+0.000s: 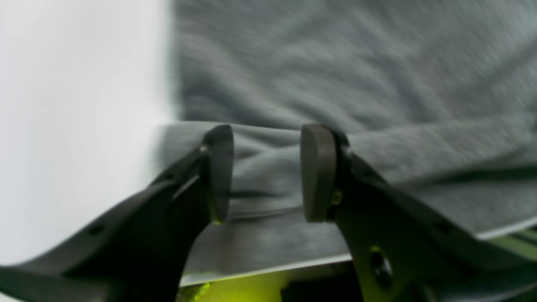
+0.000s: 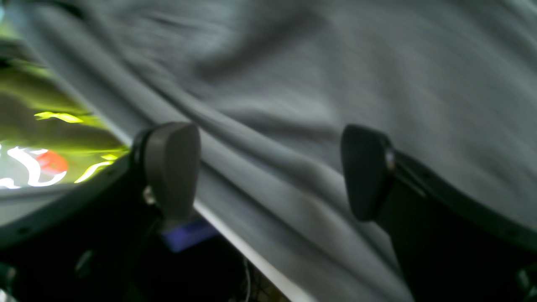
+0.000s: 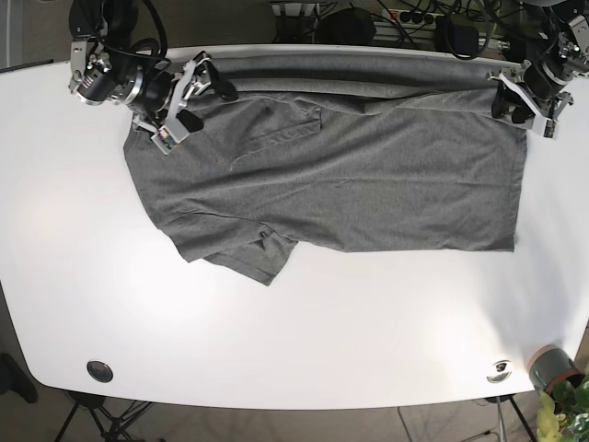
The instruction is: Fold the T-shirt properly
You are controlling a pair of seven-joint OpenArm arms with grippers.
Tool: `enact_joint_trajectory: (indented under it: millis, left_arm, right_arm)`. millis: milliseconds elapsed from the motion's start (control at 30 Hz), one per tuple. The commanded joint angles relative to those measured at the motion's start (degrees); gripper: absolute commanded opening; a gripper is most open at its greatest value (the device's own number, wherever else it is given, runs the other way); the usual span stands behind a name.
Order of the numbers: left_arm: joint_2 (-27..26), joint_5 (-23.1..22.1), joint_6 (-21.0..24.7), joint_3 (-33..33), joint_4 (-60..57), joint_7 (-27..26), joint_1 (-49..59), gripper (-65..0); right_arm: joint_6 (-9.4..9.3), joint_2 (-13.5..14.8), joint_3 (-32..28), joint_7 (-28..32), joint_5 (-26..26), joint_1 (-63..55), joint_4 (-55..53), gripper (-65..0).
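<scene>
A grey T-shirt lies spread on the white table, its far edge bunched along the table's back edge. My left gripper is at the shirt's far right corner. In the left wrist view it is open, with a fold of the shirt between its pads, which stand apart. My right gripper is at the shirt's far left corner. In the right wrist view it is open wide over the creased cloth at the table edge.
Cables and power strips lie behind the table's back edge. A dark round disc and a metal fitting sit near the front edge. A grey pot with a plant stands at the front right corner.
</scene>
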Motion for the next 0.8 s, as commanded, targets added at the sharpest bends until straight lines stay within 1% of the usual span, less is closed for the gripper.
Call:
enact_joint_trajectory:
  millis: [0, 133, 233, 400, 467, 567, 600, 633, 667, 767]
  left_arm:
    - [-1.2, -0.6, -0.1, 1.1, 3.1, -0.1, 0.5, -40.6]
    - [-0.9, -0.6, -0.1, 2.5, 6.7, 0.1, 2.8, -40.6]
    - [-0.9, -0.6, -0.1, 2.5, 8.9, 0.1, 4.8, -40.6]
    - [-0.9, -0.4, -0.1, 2.2, 9.7, 0.1, 7.8, -40.7]
    - [-0.8, 1.3, -0.1, 0.9, 9.3, 0.1, 8.1, -41.3]
    - [0.9, 4.8, -0.1, -3.4, 7.1, 0.0, 7.7, -46.5]
    - [1.7, 6.2, -0.1, -5.1, 6.1, 0.0, 7.6, -47.2]
    - [2.2, 7.5, -0.1, -6.6, 5.5, -0.1, 6.8, -46.9]
    - [2.8, 9.0, -0.1, -8.1, 4.7, 0.0, 5.4, -45.0]
    - [3.1, 12.1, -0.1, -10.1, 2.8, 0.0, 3.0, -36.8]
  right_arm:
    - [0.34, 0.2, -2.8, 1.0, 1.1, 1.1, 0.9, -14.9]
    - [0.34, 0.1, -6.6, 1.0, 1.1, 2.3, 0.9, -14.9]
    - [0.34, 0.0, -8.1, 1.1, 1.1, 2.5, 0.9, -14.9]
    - [0.34, -0.9, -7.9, 1.1, 1.1, 2.5, 0.9, -14.9]
    - [0.34, -0.9, -7.9, 1.1, 1.1, 2.5, 0.9, -14.9]
    - [0.34, -0.9, -7.9, 1.1, 1.1, 2.5, 0.9, -14.9]
    - [0.34, -0.9, -8.0, 1.1, 1.1, 2.5, 0.9, -14.9]
    - [0.34, -0.9, -8.2, 1.1, 1.1, 2.5, 0.9, -14.9]
    - [0.34, -1.0, -8.2, 1.1, 1.1, 2.5, 0.9, -14.9]
    - [0.34, -1.2, -8.2, 1.1, 1.1, 2.5, 0.9, -14.9]
